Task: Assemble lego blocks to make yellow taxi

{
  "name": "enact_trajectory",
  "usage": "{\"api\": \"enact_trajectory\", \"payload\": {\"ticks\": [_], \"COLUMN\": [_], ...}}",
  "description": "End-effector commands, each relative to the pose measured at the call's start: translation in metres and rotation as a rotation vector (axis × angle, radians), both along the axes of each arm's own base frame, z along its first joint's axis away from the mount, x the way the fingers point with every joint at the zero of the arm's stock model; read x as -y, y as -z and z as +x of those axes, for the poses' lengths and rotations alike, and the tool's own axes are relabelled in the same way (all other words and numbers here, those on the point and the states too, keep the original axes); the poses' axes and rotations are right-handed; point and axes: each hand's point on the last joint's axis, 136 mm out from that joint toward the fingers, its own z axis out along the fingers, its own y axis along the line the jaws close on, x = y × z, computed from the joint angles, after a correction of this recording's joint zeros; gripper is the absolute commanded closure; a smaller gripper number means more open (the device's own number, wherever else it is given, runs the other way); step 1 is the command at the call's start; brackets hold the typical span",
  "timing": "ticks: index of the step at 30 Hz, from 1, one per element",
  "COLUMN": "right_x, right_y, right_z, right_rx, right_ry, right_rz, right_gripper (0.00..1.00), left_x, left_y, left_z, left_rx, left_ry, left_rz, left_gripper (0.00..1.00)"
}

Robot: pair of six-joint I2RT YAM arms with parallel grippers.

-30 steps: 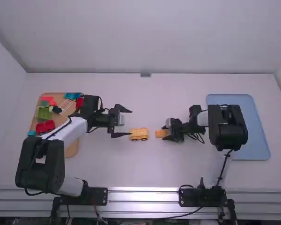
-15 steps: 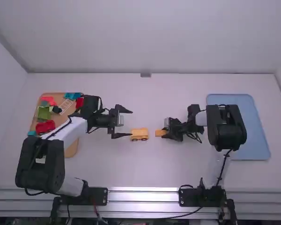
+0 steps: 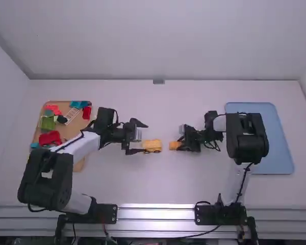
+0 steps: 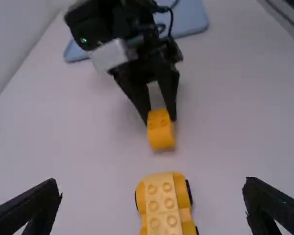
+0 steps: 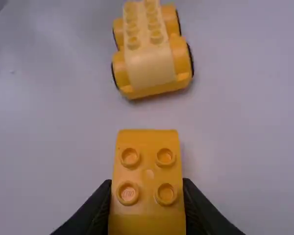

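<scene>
High view: your left gripper (image 3: 145,138) is spread near the wheeled yellow base (image 3: 152,146) at centre; your right gripper (image 3: 179,143) pinches the yellow block (image 3: 173,146) just rightward, joining apparently still left

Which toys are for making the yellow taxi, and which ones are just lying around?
For the taxi:
- yellow wheeled base
- yellow block, held in the right gripper

Probably just lying around:
- green piece, red piece and white ladder on the brown board
- blue tray
</scene>
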Motion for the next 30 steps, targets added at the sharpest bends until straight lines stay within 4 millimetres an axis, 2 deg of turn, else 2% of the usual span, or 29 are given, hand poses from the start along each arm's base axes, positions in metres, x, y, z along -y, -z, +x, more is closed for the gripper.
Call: {"api": "enact_trajectory", "payload": {"ticks": [1,2,5,12,21,30], "right_x": [-0.004,-0.004,-0.009,-0.025,-0.047,-0.072], "right_y": [-0.023,-0.029,-0.048,-0.065,-0.074,-0.068], "right_z": [0.012,0.012,0.014,0.023,0.019,0.009], "right_rx": [0.086,0.089,0.11,0.142,0.165,0.173], "right_ry": [-0.053,-0.069,-0.108,-0.126,-0.148,-0.176], "right_rz": [0.017,0.015,0.02,0.004,-0.1,-0.086], "right_gripper": [0.82,0.78,0.77,0.79,0.82,0.87], "left_x": [0.003,0.004,0.002,0.002,0.004,0.006], "left_y": [0.028,0.034,0.057,0.093,0.118,0.125], "left_z": [0.004,0.007,0.009,0.014,0.018,0.021], "left_rx": [-0.125,-0.13,-0.16,-0.222,-0.257,-0.271], "left_ry": [-0.114,-0.142,-0.195,-0.206,-0.188,-0.185], "left_rz": [0.06,0.068,0.076,0.054,0.081,0.083], "left_gripper": [0.01,0.01,0.01,0.01,0.02,0.1]}}
